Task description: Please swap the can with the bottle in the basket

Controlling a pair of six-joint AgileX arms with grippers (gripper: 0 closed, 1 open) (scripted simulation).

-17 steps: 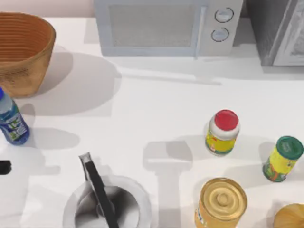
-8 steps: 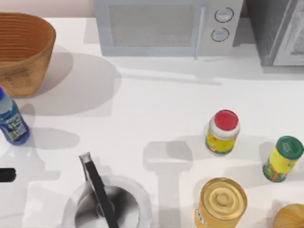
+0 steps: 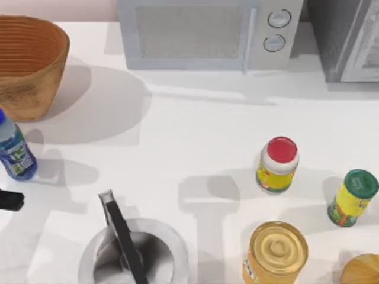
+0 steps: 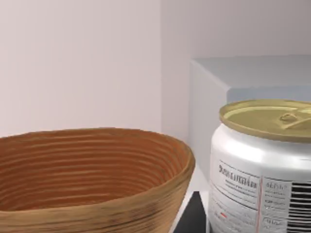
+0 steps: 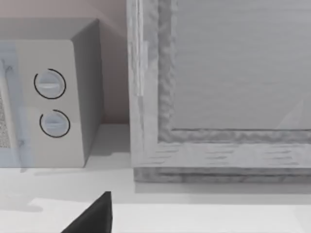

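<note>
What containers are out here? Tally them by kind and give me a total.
Jars: 2, the red-capped jar and the green-capped jar
Bottles: 1, the bottle
Cans: 2, the large yellow tin and the small white can
Baskets: 1, the basket
Bowls: 1, the grey bowl
Total: 7

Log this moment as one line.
left claw at table's left edge, can held | bottle upright on table, outside basket | right claw idle, facing large grey box
</note>
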